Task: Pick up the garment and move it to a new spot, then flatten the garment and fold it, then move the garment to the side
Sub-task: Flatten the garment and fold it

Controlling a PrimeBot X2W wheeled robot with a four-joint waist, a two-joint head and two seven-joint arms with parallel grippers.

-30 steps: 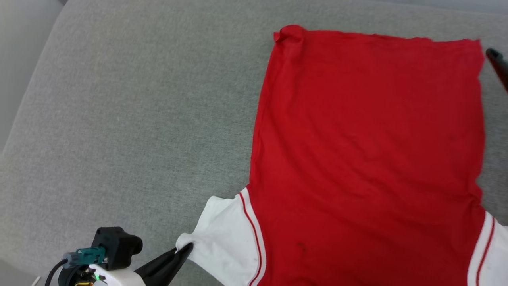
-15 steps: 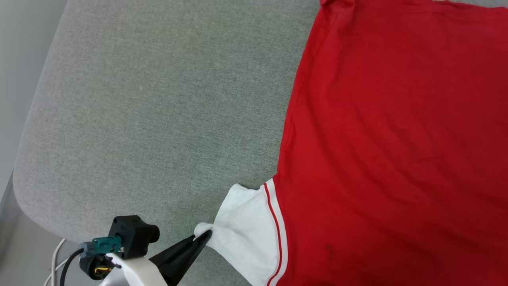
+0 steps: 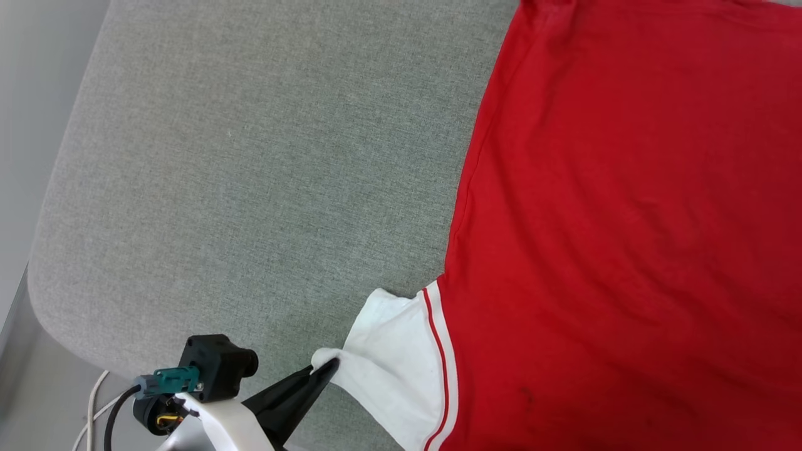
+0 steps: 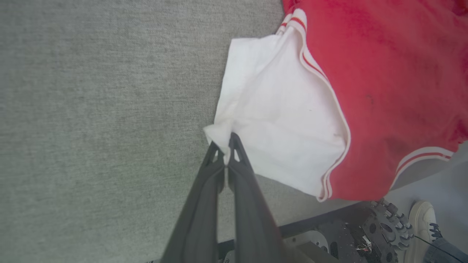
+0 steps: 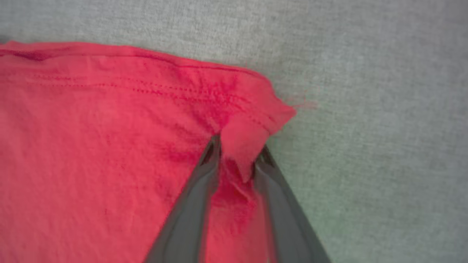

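no readable text, labels or numbers

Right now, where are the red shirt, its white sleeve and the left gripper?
red shirt (image 3: 626, 219): head view, middle of its red body.
white sleeve (image 3: 395, 360): head view, the sleeve's middle.
left gripper (image 4: 225, 149): left wrist view, between its fingertips.

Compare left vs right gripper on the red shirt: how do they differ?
The left dark two-finger gripper is shut, pinching the edge of the white sleeve; the right gripper has fingers apart around a bunched red hem corner, firm grip unclear. Both are on the bright red thin-fabric shirt lying on grey upholstery.
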